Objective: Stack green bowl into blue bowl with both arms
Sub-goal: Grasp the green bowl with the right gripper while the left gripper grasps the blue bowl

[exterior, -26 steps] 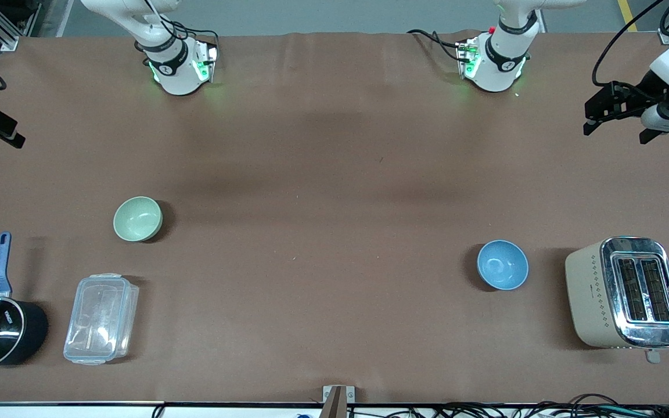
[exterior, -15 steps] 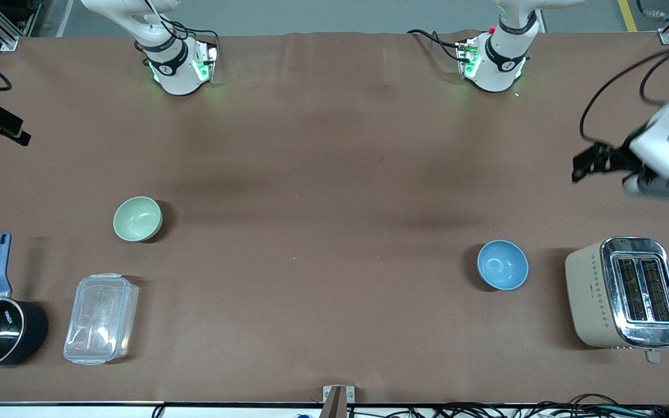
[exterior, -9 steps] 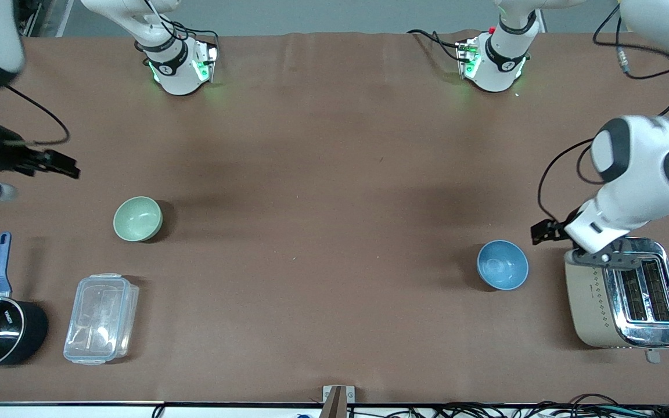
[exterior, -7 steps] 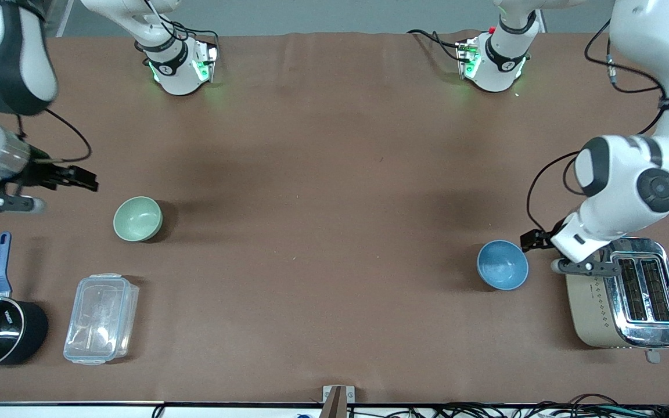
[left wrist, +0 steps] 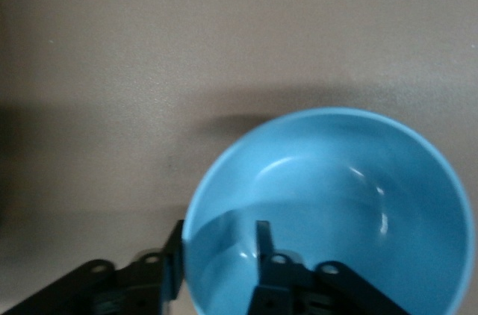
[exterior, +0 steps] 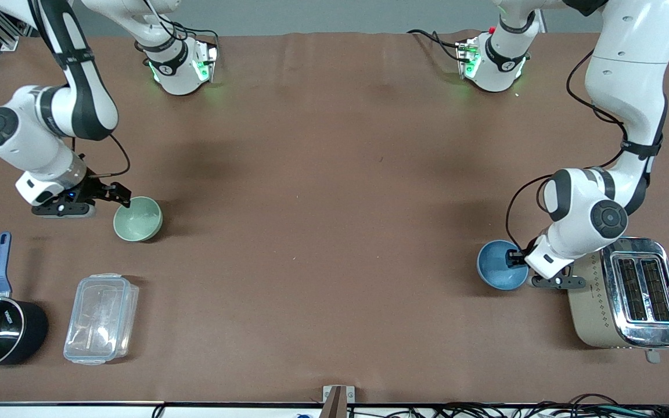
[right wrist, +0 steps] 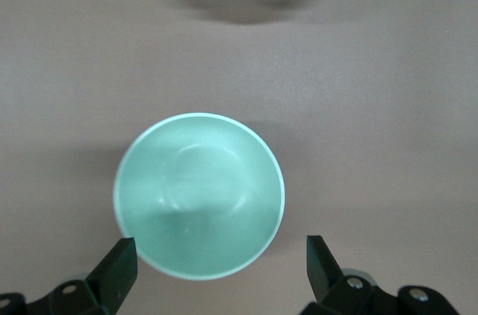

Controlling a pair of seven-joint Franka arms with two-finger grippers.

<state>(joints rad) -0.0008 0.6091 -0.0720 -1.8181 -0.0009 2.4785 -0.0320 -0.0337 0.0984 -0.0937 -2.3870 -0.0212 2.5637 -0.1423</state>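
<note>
Left gripper [left wrist: 216, 270] straddles the blue bowl [left wrist: 336, 203] rim, jaws open; right gripper [right wrist: 216, 266] is still above and beside the green bowl [right wrist: 198, 195], jaws wide, on its way to it.

green bowl [exterior: 138, 219]: smooth matt | blue bowl [exterior: 497, 268]: smooth, slight sheen | toaster [exterior: 625, 292]: chrome top

The green bowl [exterior: 138, 218] by the black right gripper [exterior: 118, 197] was pale mint inside and out. The blue bowl [exterior: 498, 266] at the black left gripper [exterior: 516, 258] was sky-blue. Near it stood a cream toaster [exterior: 625, 292] with a chrome top and diamond dots. The tablecloth [exterior: 323, 191] was plain brown.
</note>
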